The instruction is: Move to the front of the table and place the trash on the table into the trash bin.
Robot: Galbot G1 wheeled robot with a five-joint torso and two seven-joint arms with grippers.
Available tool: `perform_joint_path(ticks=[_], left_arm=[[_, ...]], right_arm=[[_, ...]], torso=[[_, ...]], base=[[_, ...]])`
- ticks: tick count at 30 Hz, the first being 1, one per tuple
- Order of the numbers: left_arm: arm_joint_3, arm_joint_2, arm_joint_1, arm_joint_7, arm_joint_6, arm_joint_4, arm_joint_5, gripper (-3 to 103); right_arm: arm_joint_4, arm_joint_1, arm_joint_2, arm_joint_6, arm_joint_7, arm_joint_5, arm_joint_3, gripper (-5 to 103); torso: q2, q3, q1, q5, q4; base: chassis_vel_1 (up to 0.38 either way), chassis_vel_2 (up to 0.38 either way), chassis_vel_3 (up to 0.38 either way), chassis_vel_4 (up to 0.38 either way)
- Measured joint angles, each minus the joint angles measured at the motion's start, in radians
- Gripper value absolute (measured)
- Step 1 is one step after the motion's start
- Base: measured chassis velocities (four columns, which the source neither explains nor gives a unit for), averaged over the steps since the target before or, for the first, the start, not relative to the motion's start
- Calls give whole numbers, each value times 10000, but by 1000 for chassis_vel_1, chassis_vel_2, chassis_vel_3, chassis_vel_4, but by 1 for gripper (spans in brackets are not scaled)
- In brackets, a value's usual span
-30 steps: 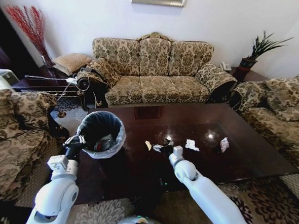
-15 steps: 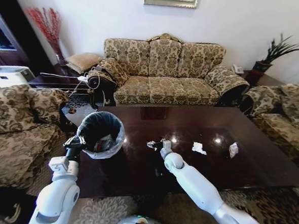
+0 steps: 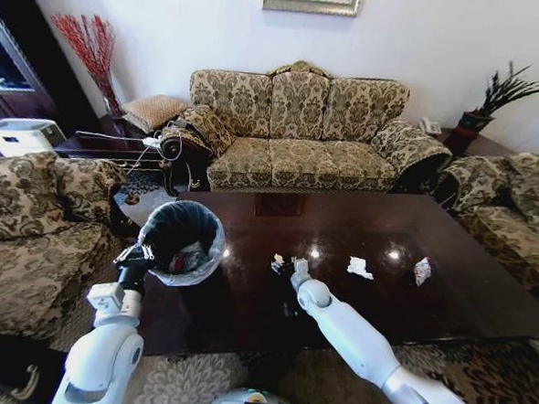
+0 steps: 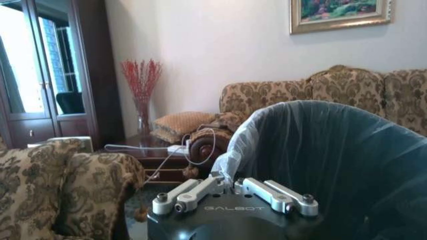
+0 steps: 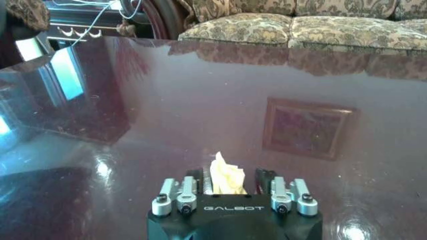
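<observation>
The dark glossy table (image 3: 341, 225) lies in front of me. At its left end my left gripper (image 3: 141, 252) (image 4: 230, 181) is shut on the rim of the trash bin (image 3: 216, 249) (image 4: 320, 150), which has a translucent whitish liner and some rubbish inside. My right gripper (image 3: 284, 263) (image 5: 231, 170) is low over the table's middle (image 5: 200, 100). It is open, with a pale yellowish paper wad (image 3: 278, 260) (image 5: 225, 179) standing between its fingers and narrow gaps at each side. Farther right lie a white paper wad (image 3: 360, 267) and a pinkish-white wrapper (image 3: 421, 270).
A patterned sofa (image 3: 296, 135) stands behind the table, an armchair (image 3: 30, 224) to the left and another sofa (image 3: 516, 208) to the right. A side table with cables (image 3: 108, 142) is at the back left. A patterned rug (image 3: 406, 357) lies under the table's near edge.
The head view has shifted only slightly. My right gripper has moved left from beside the yellowish wad to straddle it. The left gripper still holds the bin in the same place.
</observation>
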Motion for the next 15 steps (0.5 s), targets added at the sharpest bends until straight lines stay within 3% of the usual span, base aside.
perform_joint_path(ticks=[2, 4, 5, 7, 11, 15], left_arm=[[20, 8, -11, 23, 0, 0, -48, 3], [22, 9, -11, 23, 0, 0, -59, 3], [25, 28, -14, 24, 0, 0, -86, 3], [25, 29, -14, 24, 0, 0, -87, 3], [26, 93, -80, 26, -1, 3, -147, 3], [28, 131, -101, 26, -1, 16, -184, 3]], right_arm=[[1, -12, -22, 48, 14, 0, -43, 38], [1, -14, -26, 58, 23, 0, -46, 38], [4, -18, -33, 73, 72, 2, -48, 27], [6, -18, -34, 73, 79, 4, -48, 27], [109, -52, -45, 73, 279, 63, -79, 7], [216, -80, -34, 110, 507, 15, -53, 1]], torso=[[0, 0, 0, -1, -1], [0, 0, 0, -1, -1], [0, 0, 0, -1, 0], [0, 0, 0, 0, 0], [0, 3, 2, 1, 1], [-1, 4, 3, 3, 3]], base=[[0, 0, 0, 0], [0, 0, 0, 0], [0, 0, 0, 0], [0, 0, 0, 0], [0, 0, 0, 0], [0, 0, 0, 0]])
